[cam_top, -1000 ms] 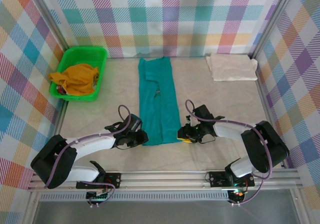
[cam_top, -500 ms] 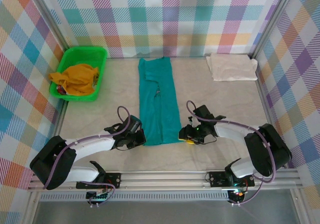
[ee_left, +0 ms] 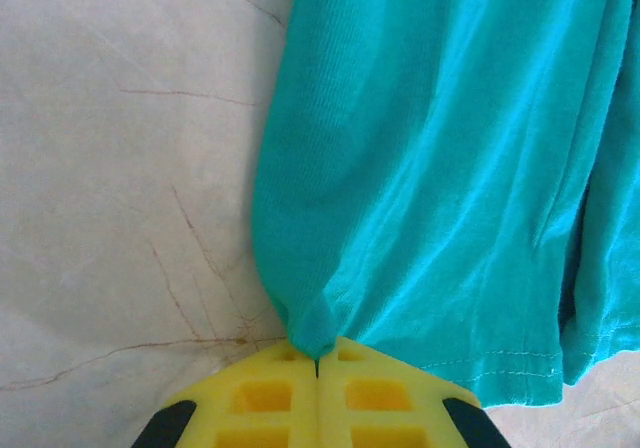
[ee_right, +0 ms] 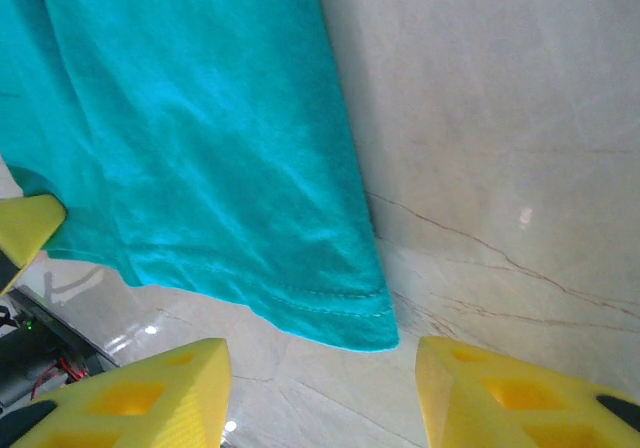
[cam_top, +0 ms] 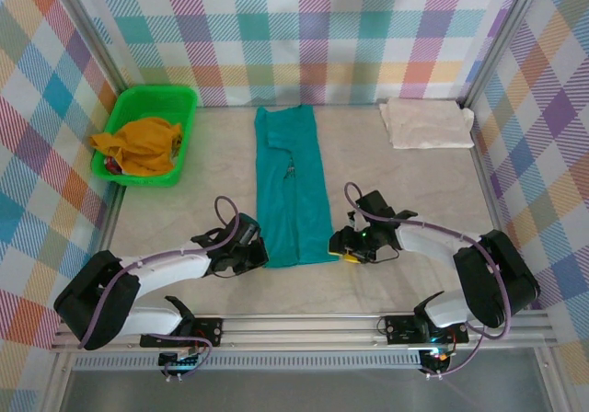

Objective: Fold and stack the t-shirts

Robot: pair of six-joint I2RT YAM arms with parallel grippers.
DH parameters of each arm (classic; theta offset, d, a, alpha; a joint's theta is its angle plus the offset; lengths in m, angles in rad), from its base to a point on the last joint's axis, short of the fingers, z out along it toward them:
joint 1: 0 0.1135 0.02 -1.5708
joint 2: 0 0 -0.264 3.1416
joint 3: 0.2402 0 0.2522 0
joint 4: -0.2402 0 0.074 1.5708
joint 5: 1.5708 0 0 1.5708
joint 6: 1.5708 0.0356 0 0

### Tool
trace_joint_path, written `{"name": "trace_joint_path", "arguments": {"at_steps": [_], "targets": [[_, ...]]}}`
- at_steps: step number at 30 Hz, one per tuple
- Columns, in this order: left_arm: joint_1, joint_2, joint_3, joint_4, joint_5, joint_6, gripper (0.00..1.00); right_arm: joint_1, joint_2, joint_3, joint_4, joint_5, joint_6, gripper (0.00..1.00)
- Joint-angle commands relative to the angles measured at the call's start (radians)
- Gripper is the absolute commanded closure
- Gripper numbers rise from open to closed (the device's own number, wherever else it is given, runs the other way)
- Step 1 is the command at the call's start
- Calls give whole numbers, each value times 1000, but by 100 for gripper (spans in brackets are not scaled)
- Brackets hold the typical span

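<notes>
**Top view, left to right.** At about 10 o'clock on the bench (cam_top: 396, 191) stands a green basket (cam_top: 191, 129) holding a crumpled mustard cloth (cam_top: 138, 145).

The left arm reaches in from 7 o'clock. Its left claw (cam_top: 258, 257) lies at the near left corner of the teal t-shirt (cam_top: 293, 182). This shirt lies flat in the middle of the bench as a long narrow strip, folded lengthwise and running from 12 o'clock to 6 o'clock.

The right claw (cam_top: 342, 249) sits just beside the strip's near right corner, at about 5 o'clock. The cream-white t-shirt (cam_top: 428, 122) lies folded at 2 o'clock, well apart from the teal one.

**Left wrist view.** The left claw (ee_left: 317, 368) is pressed together, pinching a small gathered tuck of the teal t-shirt (ee_left: 450, 168) at its side edge, just above the stitched hem. The cloth fans out from the pinch toward 1 o'clock. Bare veined bench (ee_left: 120, 168) lies at 9 o'clock.

**Right wrist view.** The right claw (ee_right: 320, 388) is spread. Its yellow fingers (ee_right: 140, 393) stand on either side of the hemmed corner of the teal t-shirt (ee_right: 200, 138), clear of the cloth. The corner rests on the bench (ee_right: 500, 118).
</notes>
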Motion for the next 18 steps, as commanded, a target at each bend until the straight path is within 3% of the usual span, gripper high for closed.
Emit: {"name": "trace_joint_path", "arguments": {"at_steps": [1,9,18], "targets": [[-14,-18,-25,-29,-32,-14,100,10,14,45,9,-17,13,48],[-13,-41,-51,-32,-49,-25,100,10,125,71,38,-16,-1,53],[-13,-32,-42,-27,-59,-25,100,13,157,97,61,-48,-18,86]]}}
